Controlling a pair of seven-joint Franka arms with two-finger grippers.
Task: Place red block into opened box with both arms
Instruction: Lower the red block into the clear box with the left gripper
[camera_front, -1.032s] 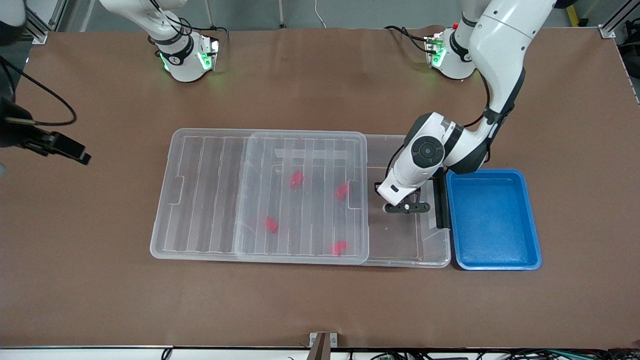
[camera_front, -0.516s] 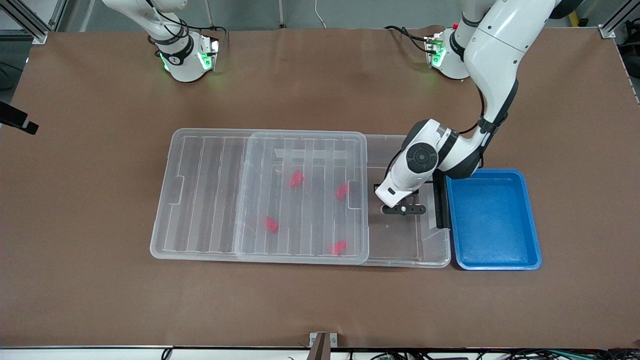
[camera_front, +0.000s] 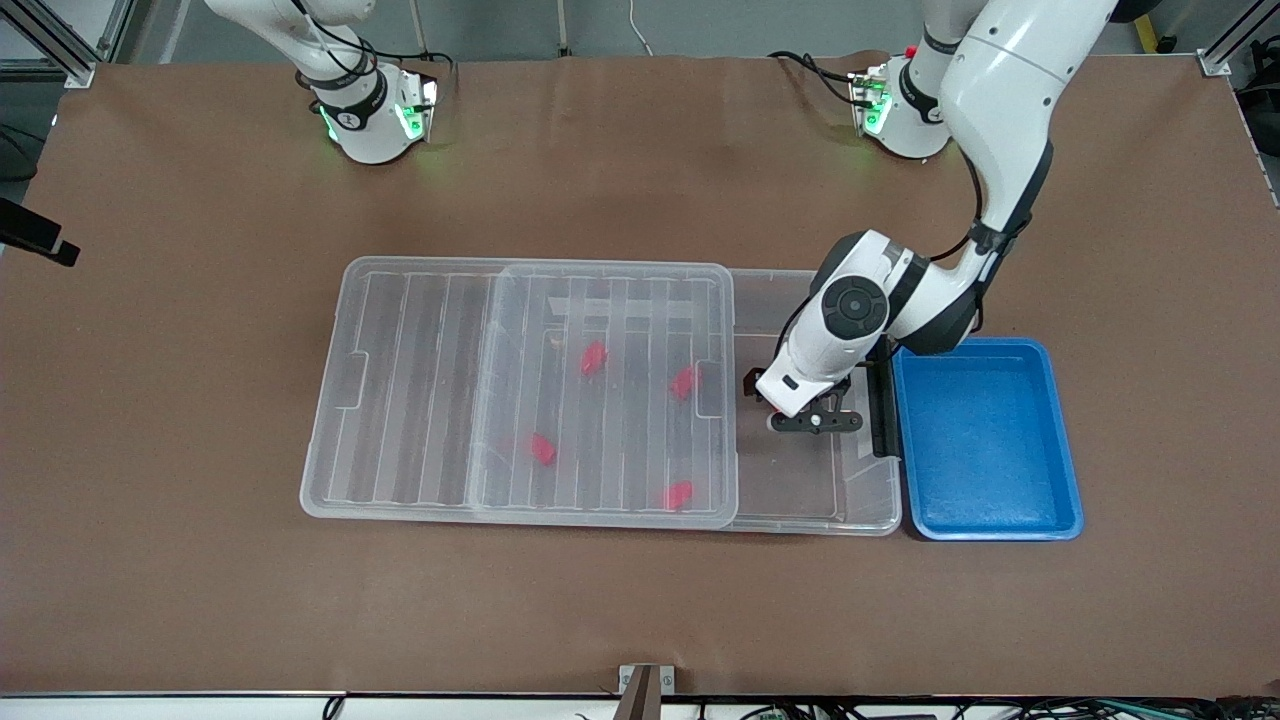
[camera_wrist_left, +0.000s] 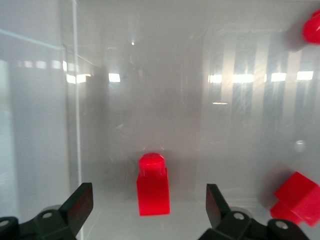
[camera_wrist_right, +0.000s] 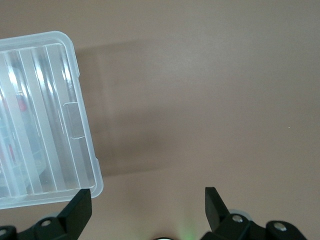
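Spread wide inside the uncovered end of the box (camera_front: 790, 500), the left gripper (camera_front: 815, 422) stood clear of the red block (camera_wrist_left: 152, 185) resting on the floor between its fingers. Beside the slid-back lid (camera_wrist_right: 45, 120), the right gripper (camera_wrist_right: 145, 212) waited over bare table, fingers likewise apart.

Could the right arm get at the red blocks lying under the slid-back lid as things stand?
Probably not. The ribbed lid covers those red blocks, and the open right gripper is out over bare table, past the lid's corner.
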